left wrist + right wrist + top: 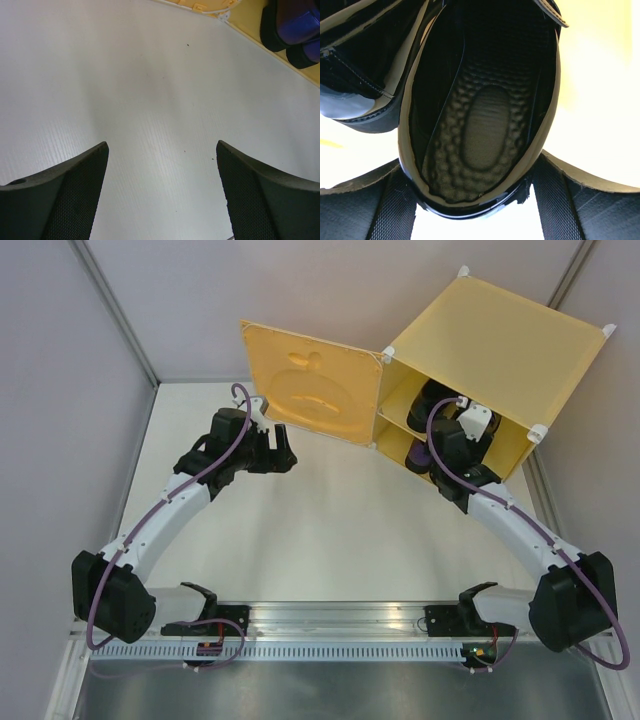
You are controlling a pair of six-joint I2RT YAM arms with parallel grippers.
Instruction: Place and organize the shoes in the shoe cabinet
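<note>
The yellow shoe cabinet (pixel 500 340) stands at the back right with its door (pixel 312 383) swung open to the left. My right gripper (pixel 452 432) reaches into the upper shelf. In the right wrist view the gripper (pixel 475 200) is shut on the heel of a black shoe (pixel 485 110), one finger on each side. The second black shoe (pixel 360 65) lies just left of it. The purple pair (pixel 420 453) sits on the lower level and also shows in the left wrist view (pixel 295 25). My left gripper (pixel 162 190) is open and empty over the white table, next to the door (pixel 283 455).
The cabinet's yellow floor edge (pixel 300 70) runs along the top right of the left wrist view. Grey walls close in the table on the left, back and right. A metal rail (pixel 330 625) with the arm bases runs along the near edge.
</note>
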